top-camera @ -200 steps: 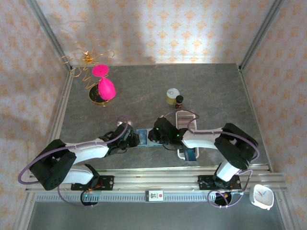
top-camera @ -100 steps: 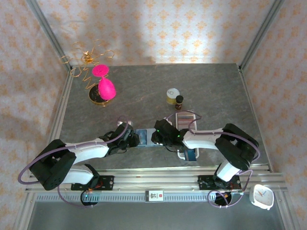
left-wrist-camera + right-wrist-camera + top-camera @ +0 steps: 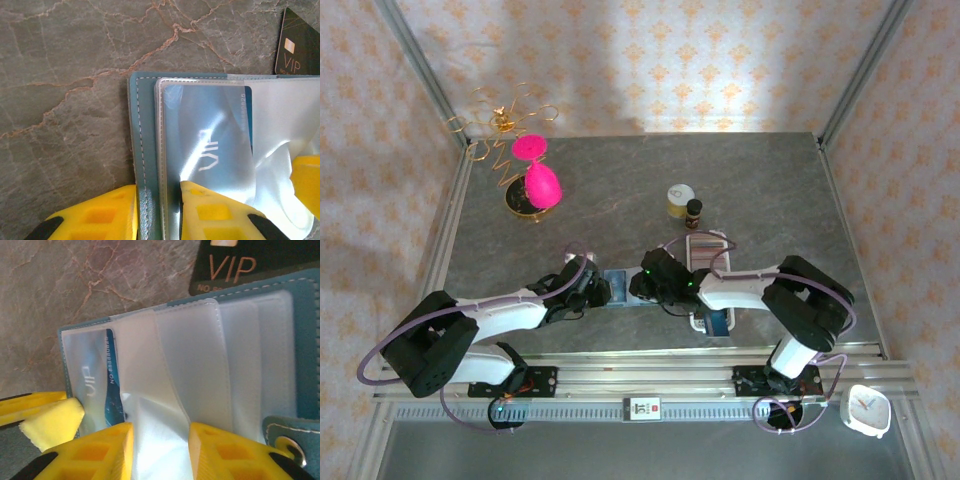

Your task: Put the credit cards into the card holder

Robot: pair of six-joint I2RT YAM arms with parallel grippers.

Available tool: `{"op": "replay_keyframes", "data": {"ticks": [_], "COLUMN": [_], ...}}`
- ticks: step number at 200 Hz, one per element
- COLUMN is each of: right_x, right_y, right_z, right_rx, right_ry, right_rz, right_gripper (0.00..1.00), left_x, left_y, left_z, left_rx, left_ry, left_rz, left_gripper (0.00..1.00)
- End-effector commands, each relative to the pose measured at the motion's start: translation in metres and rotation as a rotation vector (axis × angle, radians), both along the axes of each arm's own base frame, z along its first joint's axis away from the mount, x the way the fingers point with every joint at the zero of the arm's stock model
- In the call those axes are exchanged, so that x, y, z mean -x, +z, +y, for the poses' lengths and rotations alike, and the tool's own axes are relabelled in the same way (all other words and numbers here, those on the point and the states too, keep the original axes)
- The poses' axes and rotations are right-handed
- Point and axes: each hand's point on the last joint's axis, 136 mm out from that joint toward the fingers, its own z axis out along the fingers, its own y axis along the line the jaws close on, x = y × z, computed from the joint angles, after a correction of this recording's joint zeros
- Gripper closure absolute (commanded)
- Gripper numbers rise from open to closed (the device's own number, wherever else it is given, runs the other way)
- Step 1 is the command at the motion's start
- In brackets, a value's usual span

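Observation:
The teal card holder (image 3: 620, 288) lies open between both arms, its clear sleeves (image 3: 200, 365) fanned out. A blue VIP credit card (image 3: 210, 145) sits inside the leftmost sleeve. My left gripper (image 3: 157, 212) is part open around the holder's cover edge and first sleeve, one yellow finger on each side. My right gripper (image 3: 160, 455) is open, with a bulging loose sleeve between its fingers (image 3: 95, 455). A black VIP card (image 3: 250, 262) lies on the table just beyond the holder. The holder's snap tab (image 3: 290, 442) shows at the right.
A long white slotted tray (image 3: 708, 262) with more cards stands right of the holder; a blue card (image 3: 720, 322) is at its near end. A yellow jar (image 3: 680, 200) and small bottle (image 3: 693, 209) stand behind. A pink ornament (image 3: 540, 183) is at the back left.
The right gripper's jaws have spread apart over the sleeves and it has come down slightly. The left gripper stays part open and has not moved.

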Motion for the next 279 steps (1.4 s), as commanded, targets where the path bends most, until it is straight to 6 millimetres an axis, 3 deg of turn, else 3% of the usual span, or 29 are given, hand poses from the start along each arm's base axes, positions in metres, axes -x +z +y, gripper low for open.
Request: {"op": "replay_keyframes", "data": {"ticks": [1, 80, 127, 192, 227, 254, 279], "right_x": [-0.001, -0.013, -0.010, -0.013, -0.022, -0.017, -0.009], "right_y": [0.002, 0.040, 0.035, 0.049, 0.062, 0.049, 0.031], "right_z": [0.012, 0.032, 0.039, 0.050, 0.026, -0.004, -0.017], "right_rx": [-0.043, -0.204, -0.242, -0.317, -0.203, -0.057, 0.012], "right_ry": [0.003, -0.024, -0.017, -0.014, -0.069, -0.103, -0.100], "right_rz": [0.018, -0.038, -0.009, -0.018, -0.096, -0.099, -0.061], "right_gripper": [0.65, 0.64, 0.64, 0.64, 0.63, 0.58, 0.58], "left_x": [0.039, 0.041, 0.041, 0.042, 0.042, 0.042, 0.041], "left_y": [-0.037, -0.036, -0.037, -0.037, -0.036, -0.038, -0.038], "left_z": [0.024, 0.025, 0.026, 0.028, 0.027, 0.028, 0.028], "left_rx": [-0.126, -0.121, -0.122, -0.115, -0.111, -0.130, -0.128], "left_ry": [-0.031, -0.028, -0.025, -0.013, -0.016, -0.028, -0.025], "left_rz": [0.165, 0.159, 0.158, 0.151, 0.144, 0.154, 0.149], "left_gripper": [0.76, 0.76, 0.76, 0.75, 0.76, 0.77, 0.77]}}
